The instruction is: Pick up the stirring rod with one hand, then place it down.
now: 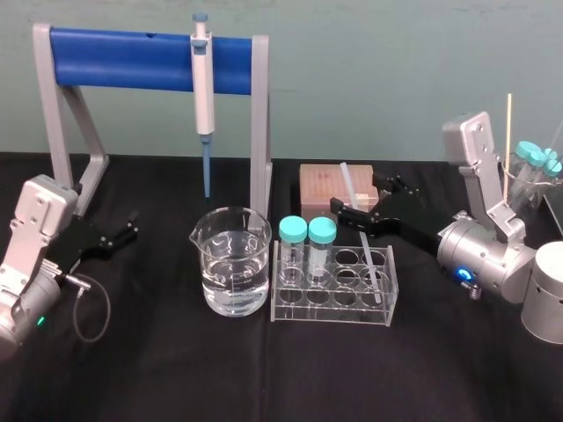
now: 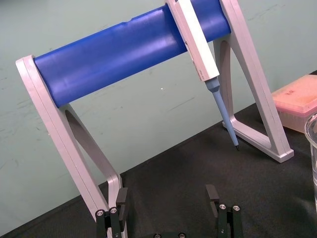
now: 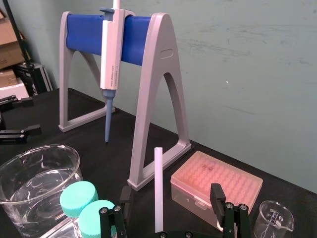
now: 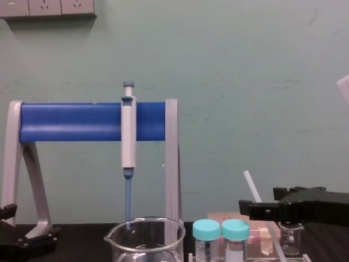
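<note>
The stirring rod [image 1: 361, 230], thin, white and translucent, stands tilted in the clear tube rack [image 1: 286, 303], its upper end leaning back toward the pink box. My right gripper [image 1: 362, 200] is open around its upper part. In the right wrist view the rod [image 3: 158, 173] rises between the two black fingers [image 3: 217, 196] without touching either, and the chest view shows the rod [image 4: 252, 186] crossing the right gripper [image 4: 267, 199]. The left gripper [image 1: 123, 229] rests open and empty on the table beside the stand's foot, its fingers [image 2: 213, 197] spread apart.
A grey-and-blue pipette [image 1: 203, 79] hangs on the blue-barred stand [image 1: 132, 57]. A glass beaker [image 1: 231, 264] of water stands left of the rack, which holds two teal-capped tubes [image 1: 307, 233]. Behind the rack sit a pink tip box [image 1: 321, 185] and a small beaker [image 3: 272, 218].
</note>
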